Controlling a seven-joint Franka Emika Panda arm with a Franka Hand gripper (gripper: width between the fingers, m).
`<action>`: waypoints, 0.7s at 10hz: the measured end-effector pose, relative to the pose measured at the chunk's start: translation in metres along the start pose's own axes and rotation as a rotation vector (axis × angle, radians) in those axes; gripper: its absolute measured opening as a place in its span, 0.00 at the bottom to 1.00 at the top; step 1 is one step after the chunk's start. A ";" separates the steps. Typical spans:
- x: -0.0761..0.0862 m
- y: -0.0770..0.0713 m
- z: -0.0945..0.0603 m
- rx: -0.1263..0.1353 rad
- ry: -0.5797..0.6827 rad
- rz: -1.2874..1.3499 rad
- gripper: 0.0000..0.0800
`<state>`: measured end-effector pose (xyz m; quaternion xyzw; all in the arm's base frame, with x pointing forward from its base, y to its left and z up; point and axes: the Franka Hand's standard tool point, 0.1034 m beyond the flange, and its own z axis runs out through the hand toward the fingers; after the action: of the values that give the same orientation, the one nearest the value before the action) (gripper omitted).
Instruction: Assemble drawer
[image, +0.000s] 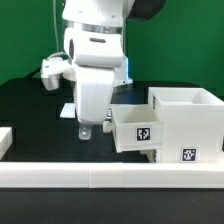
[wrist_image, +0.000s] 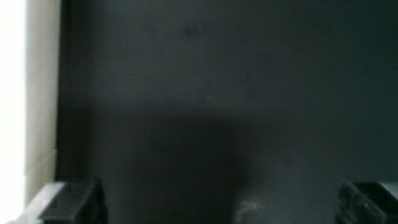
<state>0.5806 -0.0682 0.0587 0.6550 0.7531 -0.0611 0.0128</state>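
Observation:
In the exterior view a white open-top tray (image: 141, 127) with a square tag on its front sticks out of the white housing, above the black table. Behind it on the exterior view's right stands the taller white housing (image: 188, 115), also tagged. My gripper (image: 86, 129) hangs just to the left of the tray, low over the table. In the wrist view its two dark fingertips (wrist_image: 68, 203) stand wide apart with only black table between them, so it is open and empty. The second tray is not in view.
A low white border rail (image: 100, 176) runs along the table's front edge. A white edge (wrist_image: 22, 110) shows along one side of the wrist view. A small white piece (image: 5, 140) sits at the exterior view's far left.

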 end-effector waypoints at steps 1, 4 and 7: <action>-0.001 0.000 -0.001 -0.001 0.000 0.002 0.81; -0.007 -0.002 0.002 0.002 0.004 -0.006 0.81; -0.011 -0.001 0.006 0.017 0.064 -0.010 0.81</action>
<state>0.5812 -0.0803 0.0537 0.6530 0.7558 -0.0464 -0.0171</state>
